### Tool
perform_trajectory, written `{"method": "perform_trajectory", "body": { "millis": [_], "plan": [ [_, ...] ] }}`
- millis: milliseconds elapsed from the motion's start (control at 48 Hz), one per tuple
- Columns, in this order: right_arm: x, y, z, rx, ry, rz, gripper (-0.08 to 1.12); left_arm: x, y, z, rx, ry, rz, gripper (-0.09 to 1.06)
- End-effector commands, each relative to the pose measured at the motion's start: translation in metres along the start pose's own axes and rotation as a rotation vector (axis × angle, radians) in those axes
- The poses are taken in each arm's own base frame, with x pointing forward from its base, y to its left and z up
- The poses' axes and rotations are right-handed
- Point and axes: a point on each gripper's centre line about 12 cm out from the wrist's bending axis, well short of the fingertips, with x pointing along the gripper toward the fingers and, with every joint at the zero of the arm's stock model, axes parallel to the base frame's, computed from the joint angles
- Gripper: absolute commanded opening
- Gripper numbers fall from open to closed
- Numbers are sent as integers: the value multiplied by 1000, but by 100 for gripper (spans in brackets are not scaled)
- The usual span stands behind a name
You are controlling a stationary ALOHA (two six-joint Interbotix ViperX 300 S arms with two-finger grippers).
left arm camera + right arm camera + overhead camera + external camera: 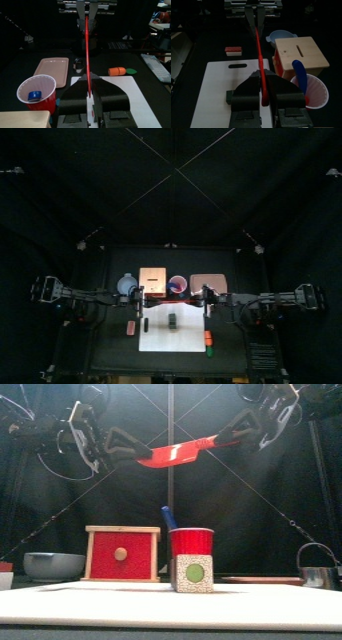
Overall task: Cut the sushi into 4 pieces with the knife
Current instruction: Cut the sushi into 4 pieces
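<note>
Nearest you, the front view had the one sushi roll (pixel 194 573) standing end-on on the white board (pixel 224 95), one red cup (pixel 191 541) just behind it holding the one blue knife (pixel 168 514), and one wooden box (pixel 123 554) beside the cup. High above them the one red knife (pixel 177 452) hung in the air, with the left gripper (pixel 90 97) and right gripper (pixel 264 90) each clenched on one end. The front view caught the metal cutter (pixel 317 570); it missed the pink tray (pixel 53 67) and orange toy (pixel 117 71) that the left wrist view showed, and the red-and-white toy (pixel 233 50) off the board that the right wrist view showed, with one bowl (pixel 281 36) past the box.
</note>
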Motion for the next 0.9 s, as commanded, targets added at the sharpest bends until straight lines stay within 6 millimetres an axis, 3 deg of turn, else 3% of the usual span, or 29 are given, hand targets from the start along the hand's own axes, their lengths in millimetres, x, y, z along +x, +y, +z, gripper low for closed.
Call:
{"method": "perform_trajectory", "body": {
  "millis": [21, 208, 500, 896],
  "plan": [
    [8, 5, 1, 8, 2, 17, 15, 1, 2, 1, -10, -9, 7, 20],
    [24, 18, -29, 19, 122, 50, 15, 5, 0, -22, -36, 62, 14, 20],
    [35, 25, -71, 75, 315, 50, 14, 19, -21, -52, -88, 142, -3, 20],
    [44, 28, -91, 73, 389, 53, 14, 31, -35, -78, -152, 211, 28, 20]
  ]
}}
